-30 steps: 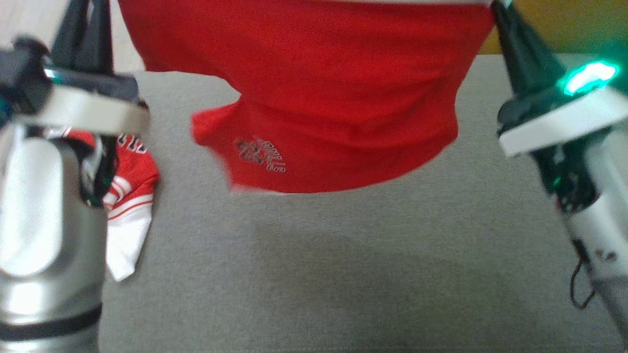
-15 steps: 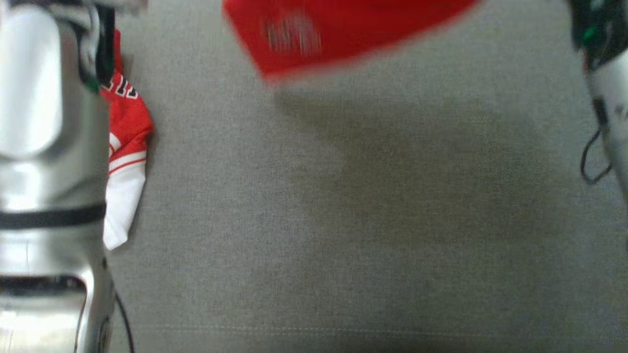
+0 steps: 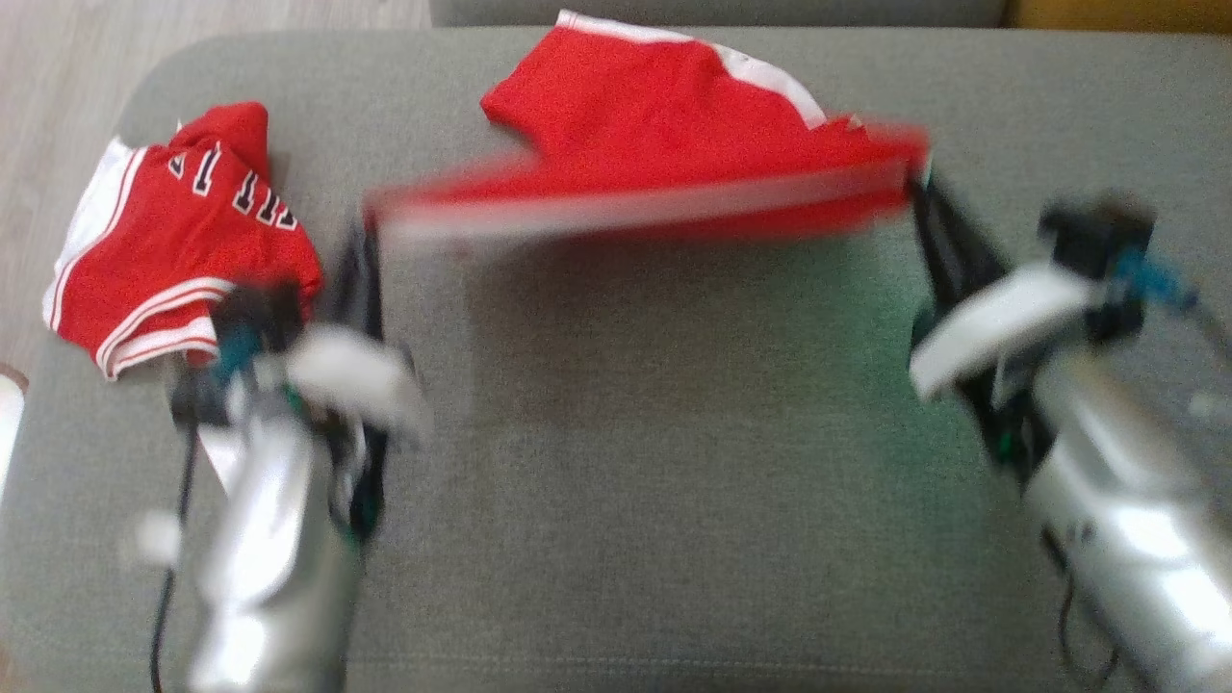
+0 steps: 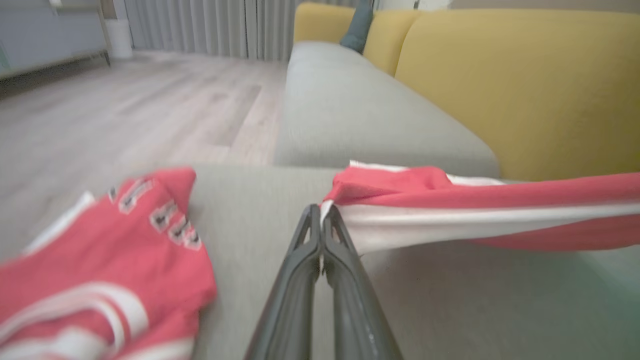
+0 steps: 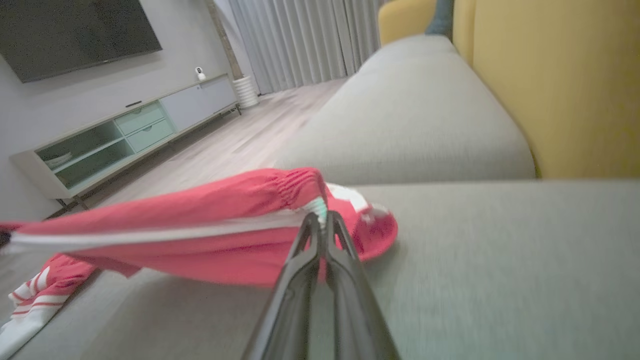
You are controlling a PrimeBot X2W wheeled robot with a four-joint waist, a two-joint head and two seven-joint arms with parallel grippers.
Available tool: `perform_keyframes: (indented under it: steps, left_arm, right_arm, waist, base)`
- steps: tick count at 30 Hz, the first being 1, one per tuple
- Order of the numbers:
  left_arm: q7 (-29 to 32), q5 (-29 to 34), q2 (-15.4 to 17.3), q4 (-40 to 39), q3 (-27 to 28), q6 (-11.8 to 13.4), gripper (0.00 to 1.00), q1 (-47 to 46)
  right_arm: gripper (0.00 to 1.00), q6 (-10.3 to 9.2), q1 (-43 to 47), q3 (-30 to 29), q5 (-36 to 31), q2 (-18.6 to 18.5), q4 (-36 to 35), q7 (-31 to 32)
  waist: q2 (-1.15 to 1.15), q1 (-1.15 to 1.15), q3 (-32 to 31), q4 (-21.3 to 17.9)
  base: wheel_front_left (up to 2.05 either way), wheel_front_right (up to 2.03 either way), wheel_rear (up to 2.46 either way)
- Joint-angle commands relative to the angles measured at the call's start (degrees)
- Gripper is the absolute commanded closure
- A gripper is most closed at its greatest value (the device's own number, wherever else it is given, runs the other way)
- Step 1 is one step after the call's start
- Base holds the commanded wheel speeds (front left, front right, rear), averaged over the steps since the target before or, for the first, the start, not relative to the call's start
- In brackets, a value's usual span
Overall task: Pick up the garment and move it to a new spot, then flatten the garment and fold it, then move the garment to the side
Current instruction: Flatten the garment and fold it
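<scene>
Head view: the garment (image 3: 664,144), hanging high a second ago, now drapes on the cushion (image 3: 674,500) at twelve o'clock; flattening begins. Left wrist: left gripper (image 4: 320,212) clamps its leg hem. Right wrist: right gripper (image 5: 322,217) clamps its waistband.

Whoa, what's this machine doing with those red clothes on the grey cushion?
The robot holds a red garment stretched between its two arms over the grey cushion. The left pincer and the right pincer are each shut on one end of its white-trimmed edge. That edge is taut above the cushion, while the far part seems to rest on it. A second red-and-white garment lies crumpled at the robot's left, untouched.
</scene>
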Motion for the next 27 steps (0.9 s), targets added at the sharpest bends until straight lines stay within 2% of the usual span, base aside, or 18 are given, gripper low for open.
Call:
perform_keyframes:
  steps: [1, 7, 11, 16, 20, 27]
  left_arm:
    - [-0.3, -1.9, 1.2, -2.0, 2.0, -0.5, 1.0, 1.2]
    - [-0.3, -8.9, 0.8, -5.8, 0.3, 1.0, 1.0, 16.5]
    - [-0.3, -9.3, 0.8, -10.5, -0.5, 3.1, 1.0, 24.1]
    - [-0.3, -7.6, 0.8, -16.5, 1.3, 4.1, 1.0, 30.5]
    - [-0.3, -5.0, 0.8, -20.0, 2.0, 3.8, 1.0, 30.1]
    - [-0.3, -1.4, 2.5, -19.4, 2.2, 1.9, 1.0, 19.4]
  right_arm:
    - [1.0, 0.36, 1.6, -0.4, 2.2, 0.0, -2.7, -0.6]
    - [1.0, 0.36, 17.2, -4.6, 6.8, 1.5, -8.1, -0.6]
    - [1.0, 0.36, 26.2, -7.2, 8.1, 2.4, -11.7, -0.6]
    - [1.0, 0.36, 33.5, -7.8, 7.6, 2.5, -15.1, -0.6]
    - [1.0, 0.36, 33.9, -8.3, 7.6, 2.8, -17.1, -0.6]
    - [1.0, 0.36, 27.6, -7.8, 7.3, 4.4, -18.8, -0.6]
  waist:
    - [0.0, 0.0, -1.3, -0.4]
    - [0.0, 0.0, -6.0, -0.4]
    - [0.0, 0.0, -9.0, -0.4]
    - [0.0, 0.0, -9.4, -1.5]
    - [0.0, 0.0, -7.1, -3.2]
    - [0.0, 0.0, -1.0, -7.2]
  base:
    - [0.0, 0.0, 0.0]
    - [0.0, 0.0, 0.0]
    - [0.0, 0.0, 0.0]
    - [0.0, 0.0, 0.0]
    - [0.0, 0.0, 0.0]
    - [0.0, 0.0, 0.0]
